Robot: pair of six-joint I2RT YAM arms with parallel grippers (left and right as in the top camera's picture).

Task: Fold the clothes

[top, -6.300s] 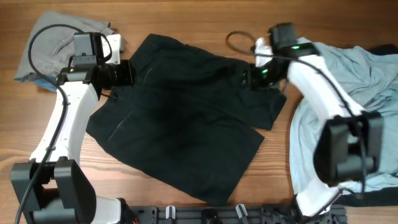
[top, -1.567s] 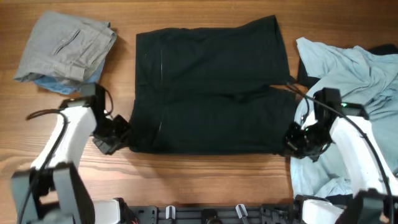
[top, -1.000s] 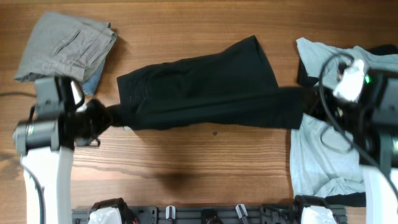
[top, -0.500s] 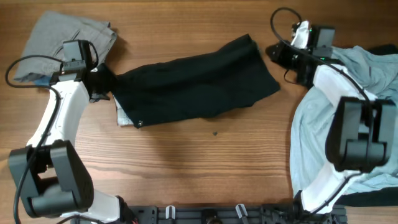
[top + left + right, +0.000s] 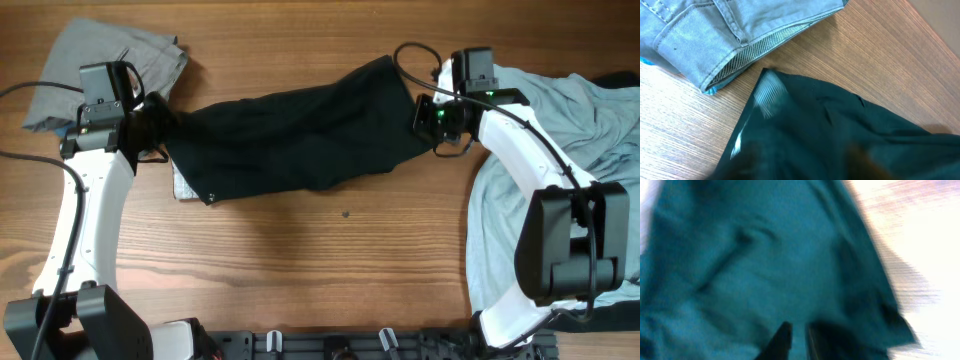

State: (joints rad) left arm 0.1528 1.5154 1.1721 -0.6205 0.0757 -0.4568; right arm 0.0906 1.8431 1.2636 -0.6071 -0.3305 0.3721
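Wood-grain bench (image 5: 350, 260) carries three heaps: folded grey trousers (image 5: 105, 55) at the far left corner, a pale blue shirt (image 5: 560, 150) sprawled down the right side, and between them the black garment (image 5: 300, 130), crumpled in a slanted band. Its left end gathers to a point at the left fingers (image 5: 152, 128), which I judge are partly open (the left wrist view shows only cloth rising toward the lens, no fingers). The right fingers (image 5: 428, 115) sit at the garment's right edge. They are nearly closed, though the right wrist view is a blur. To do this step well, hold both ends at matching corners and draw them apart until the cloth lies flat before any fold. Only the overhead shows the whole garment. The overhead and the left wrist view show bare wood between its edge and the trousers.
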